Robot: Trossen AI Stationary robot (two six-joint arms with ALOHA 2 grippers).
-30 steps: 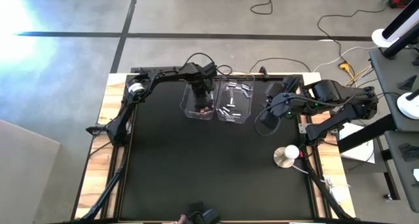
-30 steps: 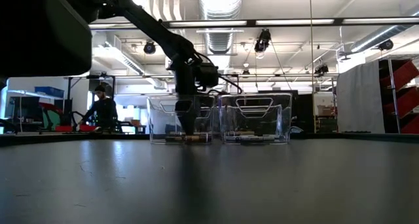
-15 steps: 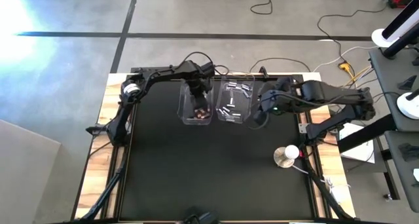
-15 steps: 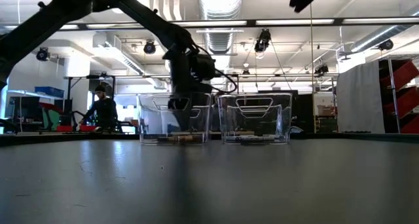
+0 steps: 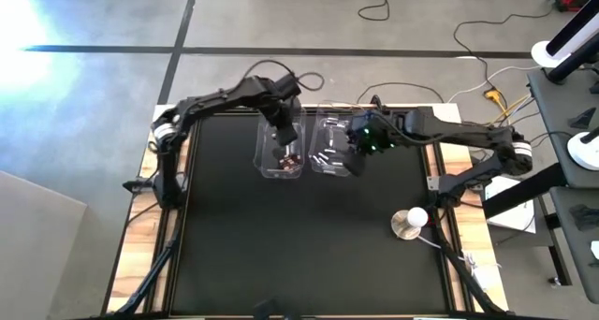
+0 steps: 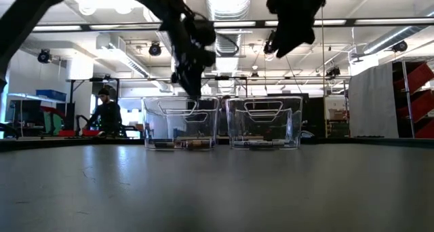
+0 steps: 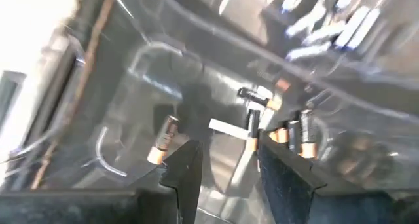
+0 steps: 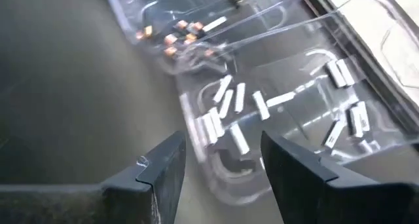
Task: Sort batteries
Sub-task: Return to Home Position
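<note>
Black table top [image 5: 299, 254] w/ wood edging; workshop hall behind it, one person [image 6: 105, 113] far back at a bench.

Your left gripper [image 5: 284, 138] hangs over the left bin [image 5: 263, 152], tips just above its rim in the low view. Fingers [image 7: 186, 175] stand apart, nothing between them. Directly below them, on the bin floor, lie the dark batteries [image 7: 163, 137], copper-ended, scattered at diff. angles, some touching.

Your right gripper [image 5: 359, 150] sits higher than the left one, well clear of the rim of the right bin [image 5: 320, 167], over that bin's side farther from the left gripper. Its fingers [image 8: 163, 175] are spread too, empty. Below and ahead of them the silver-white batteries [image 8: 226, 105] lie loose in the right bin, in two rough clusters. Beyond those, from that wrist cam, you see the dark cells in the neighbouring bin.

The bins stand side by side, nearly touching. A round white-and-metal disc [image 5: 409, 223] lies well apart from both grippers, nearer the right arm's base.
</note>
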